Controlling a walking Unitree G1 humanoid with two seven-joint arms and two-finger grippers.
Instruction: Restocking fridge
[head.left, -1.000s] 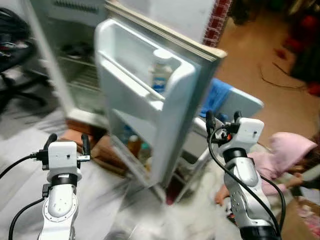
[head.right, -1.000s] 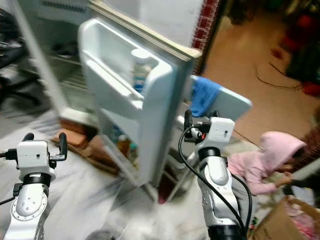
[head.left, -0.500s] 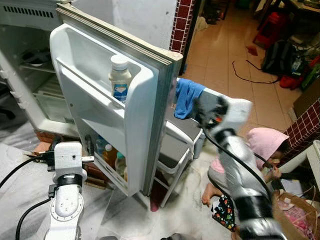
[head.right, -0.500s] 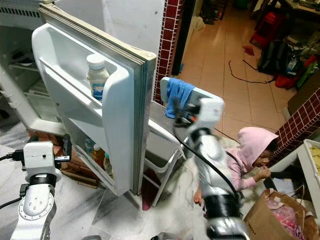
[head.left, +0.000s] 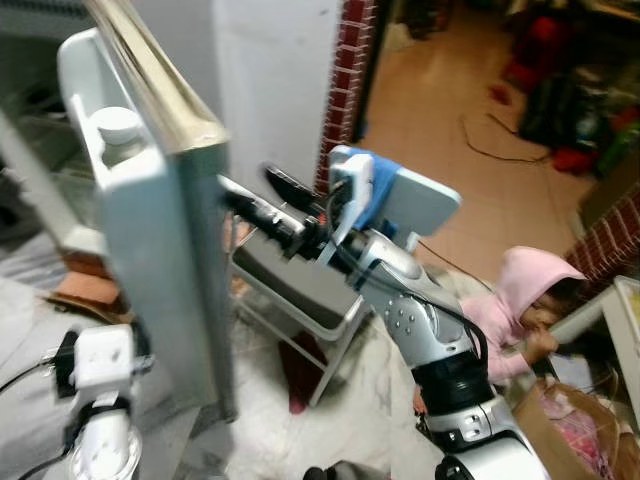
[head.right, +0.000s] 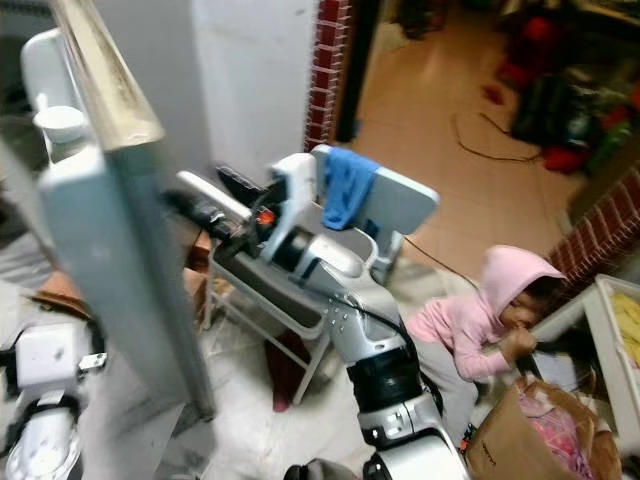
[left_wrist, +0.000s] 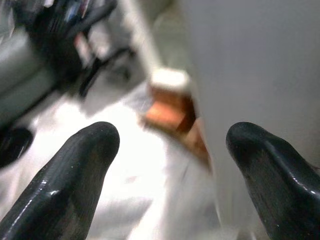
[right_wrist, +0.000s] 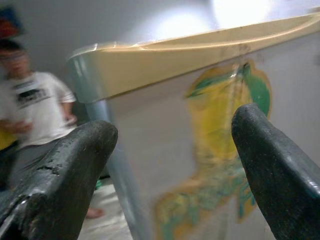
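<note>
The white fridge door (head.left: 165, 260) stands open on the left, seen edge-on. A white-capped bottle (head.left: 118, 128) sits in its top shelf. My right gripper (head.left: 247, 182) reaches across to the door's outer face, open, with its fingertips at or near the panel. In the right wrist view the open gripper (right_wrist: 175, 127) faces the door's cream top edge (right_wrist: 200, 47) and a yellow-green sticker (right_wrist: 220, 115). My left gripper (head.left: 100, 350) hangs low by the door's inner side. It is open (left_wrist: 172, 135), with nothing between the fingers.
A white folding chair (head.left: 410, 200) with a blue cloth (head.left: 358, 190) stands just behind the door. A person in a pink hood (head.left: 540, 290) crouches on the floor to the right, beside a brown bag (head.right: 530, 430). Another person (right_wrist: 30, 110) stands beyond the door.
The door has swung toward closed, so it now shows edge-on. My right arm has risen and reached left to the door's outer face. The left arm stays low.
</note>
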